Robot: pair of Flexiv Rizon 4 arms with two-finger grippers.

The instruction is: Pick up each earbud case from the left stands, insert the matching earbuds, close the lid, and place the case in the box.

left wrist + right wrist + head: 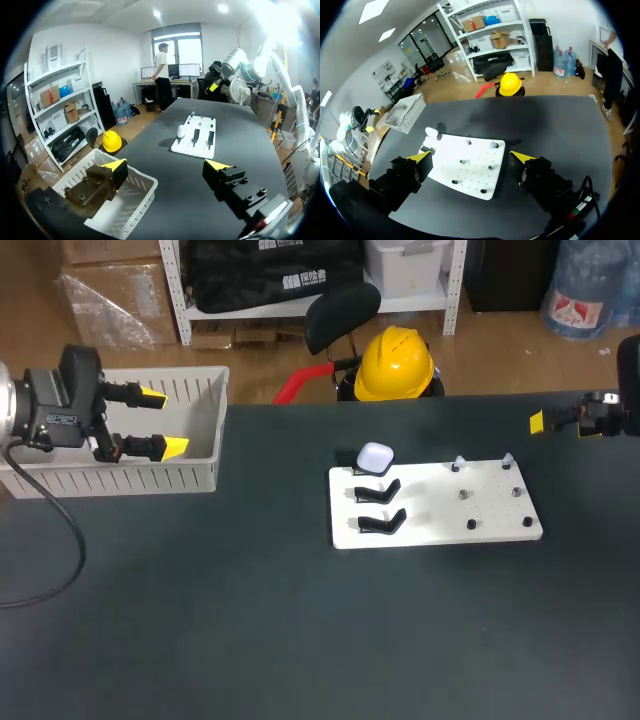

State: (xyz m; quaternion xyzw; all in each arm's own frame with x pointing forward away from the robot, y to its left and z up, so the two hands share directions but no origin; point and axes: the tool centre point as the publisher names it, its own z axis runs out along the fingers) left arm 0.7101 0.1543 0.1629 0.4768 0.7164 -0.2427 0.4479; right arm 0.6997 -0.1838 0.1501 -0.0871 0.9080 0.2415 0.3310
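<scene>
A white earbud case (375, 457) sits on the rearmost of three black stands at the left side of a white board (440, 532); the other two stands (383, 507) are bare. Two small white earbuds (459, 462) stand on pegs at the board's back right. My left gripper (163, 421) hangs open and empty over the white box (190, 478) at the table's far left. My right gripper (545, 423) is open and empty near the table's back right, apart from the board. The right wrist view has the board (470, 172) and case (431, 132) ahead of its gripper (470, 157). Far ahead of the left gripper (166, 167) lies the board (186, 148).
A dark tabletop (250, 620) stretches between box and board. Several small dark pegs (471, 525) stick up from the board's right half. The white slatted box (125, 200) lies under my left gripper's fingers.
</scene>
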